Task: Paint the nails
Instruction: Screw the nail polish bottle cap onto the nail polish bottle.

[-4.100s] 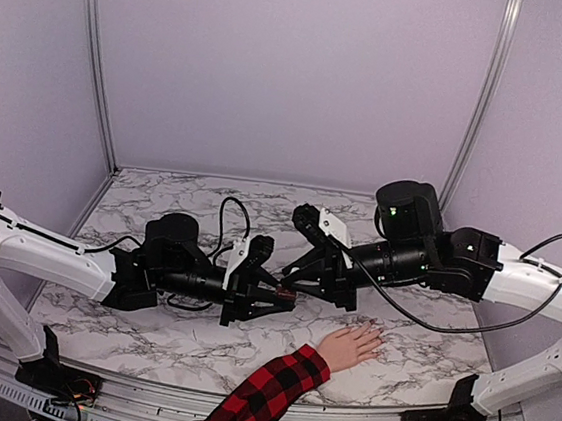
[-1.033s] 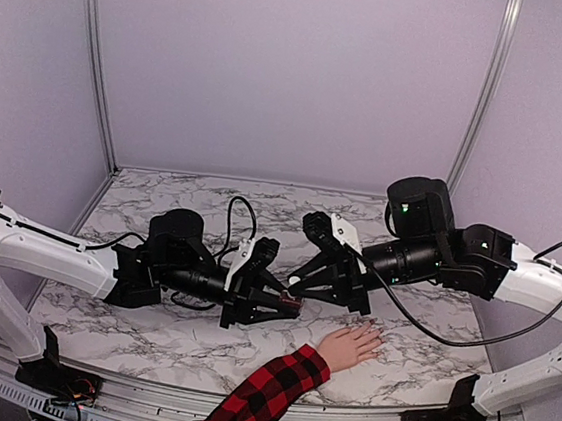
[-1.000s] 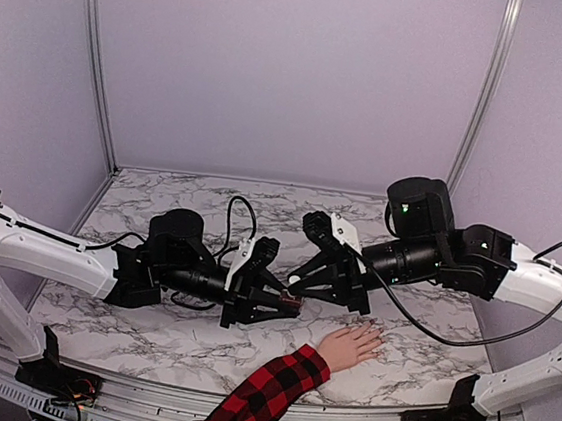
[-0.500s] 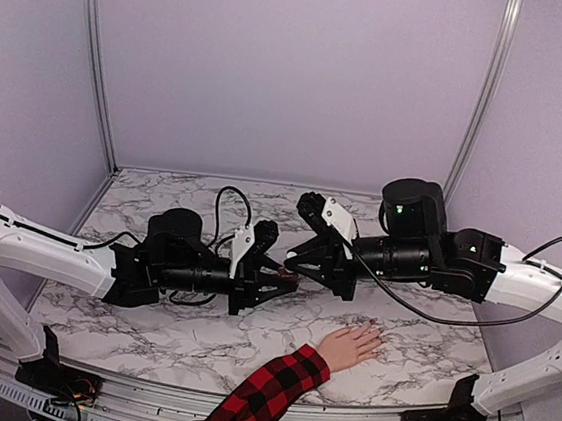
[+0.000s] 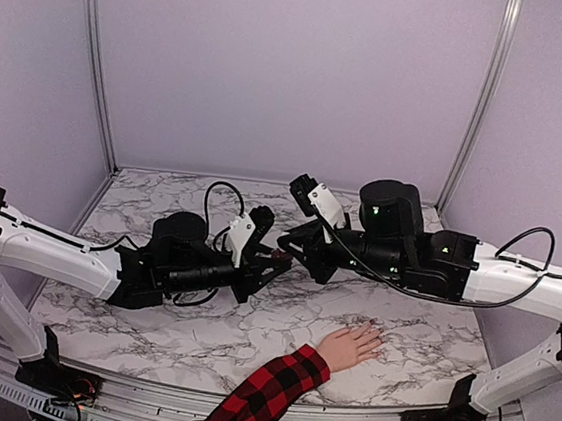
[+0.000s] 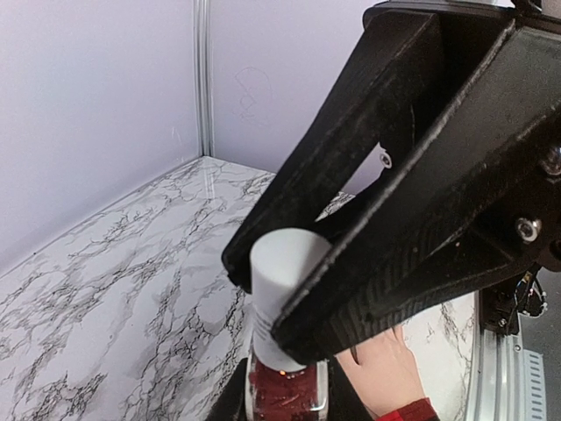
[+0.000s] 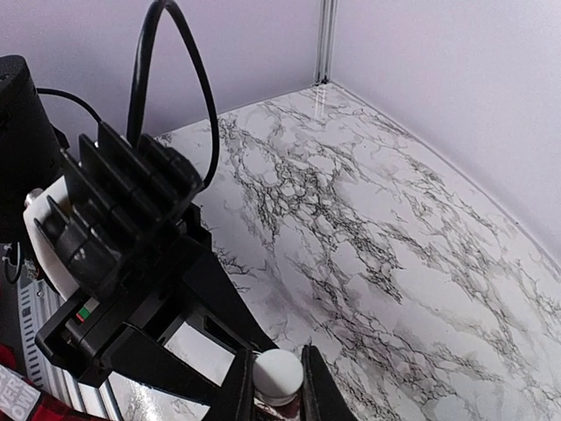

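Note:
The pale hand [image 5: 349,345] with its red-and-black plaid sleeve [image 5: 264,395] lies flat near the table's front edge. Its nails [image 5: 375,332] are too small to make out. Above the table's middle, my two grippers meet on a small dark-red polish bottle [image 6: 282,393] with a white cap [image 6: 279,281]. My left gripper [image 6: 280,402] is shut on the glass body. My right gripper [image 7: 279,388] is shut on the white cap [image 7: 279,372]. In the top view the left gripper [image 5: 267,263] and right gripper [image 5: 297,248] touch tips, behind and left of the hand.
The marble table [image 5: 161,208] is walled by lilac panels with metal posts [image 5: 96,60] at the back corners. A black cable [image 5: 220,199] loops over the left wrist. The hand [image 6: 386,373] shows below the bottle in the left wrist view.
Both grippers, still joined on the bottle and cap, have moved back, away from the hand. Both stay shut.

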You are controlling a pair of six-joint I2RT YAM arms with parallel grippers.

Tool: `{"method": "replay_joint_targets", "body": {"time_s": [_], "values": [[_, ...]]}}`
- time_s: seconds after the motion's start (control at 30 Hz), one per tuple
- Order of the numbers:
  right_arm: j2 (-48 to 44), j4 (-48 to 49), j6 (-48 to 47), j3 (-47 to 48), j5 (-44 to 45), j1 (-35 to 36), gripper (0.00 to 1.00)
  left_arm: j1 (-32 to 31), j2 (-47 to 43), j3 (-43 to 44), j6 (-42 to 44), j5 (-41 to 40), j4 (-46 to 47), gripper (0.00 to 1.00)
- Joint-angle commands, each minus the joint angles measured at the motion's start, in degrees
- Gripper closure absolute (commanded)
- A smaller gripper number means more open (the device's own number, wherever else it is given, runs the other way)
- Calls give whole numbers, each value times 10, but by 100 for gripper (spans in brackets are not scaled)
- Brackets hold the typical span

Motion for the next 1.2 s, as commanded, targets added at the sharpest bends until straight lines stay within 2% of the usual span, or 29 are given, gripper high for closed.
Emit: {"method": "replay_joint_targets", "body": {"time_s": [0.0,0.17,0.3,0.43,0.53,0.67,0.9,1.1,1.17], "values": [[-13,-33,4,9,41,-5,79,6,-6,17,-4,-1,71,100],[-48,-23,-25,1,15,-7,53,12,-16,1,0,52,69,100],[-77,-13,-54,-10,-43,-7,45,15,-24,-5,15,126,60,100],[-94,-22,-92,-12,-159,-8,45,15,-27,0,40,229,34,100],[-94,-48,-121,2,-242,-7,49,15,-21,15,50,328,10,100],[-100,-69,-147,10,-300,-3,53,13,-14,23,42,401,7,100],[-95,-87,-159,22,-346,2,62,11,-3,34,30,446,5,100],[-73,-106,-162,34,-380,3,65,10,-4,37,33,447,5,100],[-71,-108,-163,34,-383,3,69,10,-3,38,33,449,5,100]]}}
